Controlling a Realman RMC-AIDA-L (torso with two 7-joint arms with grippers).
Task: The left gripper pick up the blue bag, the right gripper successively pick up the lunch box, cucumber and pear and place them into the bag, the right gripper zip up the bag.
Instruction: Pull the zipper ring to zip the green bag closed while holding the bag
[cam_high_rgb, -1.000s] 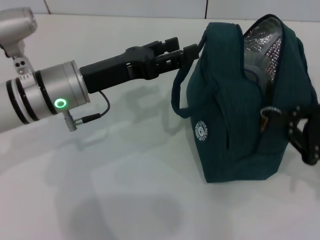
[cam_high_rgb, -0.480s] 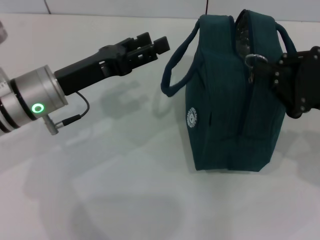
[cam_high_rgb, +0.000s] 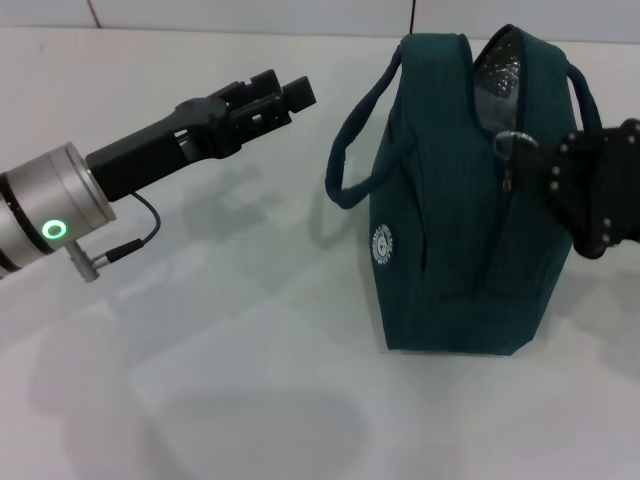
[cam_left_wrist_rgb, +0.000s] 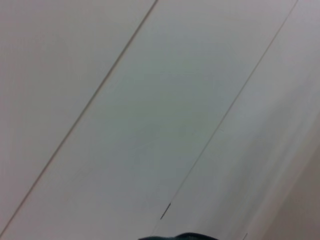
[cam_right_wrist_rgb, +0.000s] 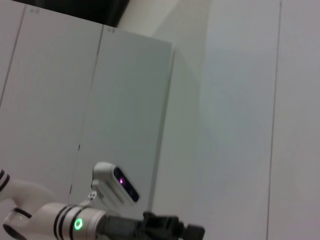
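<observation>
The blue bag (cam_high_rgb: 450, 210) stands upright on the white table. Its zipper is drawn nearly to the top, and a small gap (cam_high_rgb: 500, 65) there shows silver lining. The metal ring pull (cam_high_rgb: 514, 146) hangs on the bag's right face. My right gripper (cam_high_rgb: 560, 170) sits just beside the ring, and I cannot make out its grip. My left gripper (cam_high_rgb: 280, 90) hovers open and empty, clear to the left of the bag's loop handle (cam_high_rgb: 345, 160). The left gripper (cam_right_wrist_rgb: 172, 231) also shows low in the right wrist view. The lunch box, cucumber and pear are out of view.
White tabletop (cam_high_rgb: 250, 380) spreads in front of and to the left of the bag. The left arm's silver cylinder with its green ring light (cam_high_rgb: 52, 230) reaches in from the left. Pale wall panels (cam_left_wrist_rgb: 150, 100) fill the left wrist view.
My left gripper drew back to the left. The bag's opening went from wide open to nearly zipped, with the ring pull and right gripper now up near the top.
</observation>
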